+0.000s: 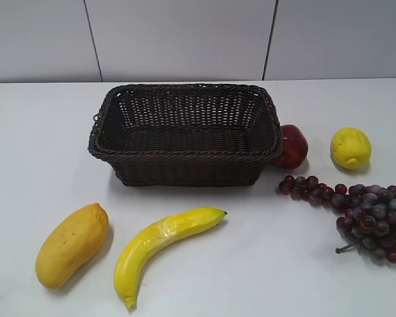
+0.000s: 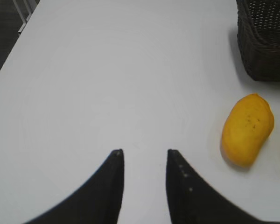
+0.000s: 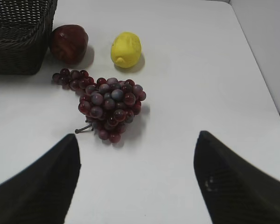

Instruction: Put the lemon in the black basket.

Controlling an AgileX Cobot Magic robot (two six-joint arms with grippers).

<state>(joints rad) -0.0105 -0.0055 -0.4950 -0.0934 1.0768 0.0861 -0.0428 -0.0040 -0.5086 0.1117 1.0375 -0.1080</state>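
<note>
The lemon [image 1: 350, 147] lies on the white table to the right of the black basket [image 1: 185, 157], with a red apple between them. In the right wrist view the lemon [image 3: 126, 49] is far ahead, beyond the grapes. My right gripper [image 3: 137, 140] is open wide and empty, near the table's front. My left gripper [image 2: 144, 153] is open and empty over bare table; the basket's corner [image 2: 266, 42] shows at the top right of its view. Neither gripper shows in the exterior view.
A red apple [image 1: 290, 146] touches the basket's right side. A bunch of dark grapes [image 1: 363, 211] lies in front of the lemon. A mango [image 1: 72, 244] and a banana [image 1: 162, 243] lie in front of the basket. A wall stands behind the table.
</note>
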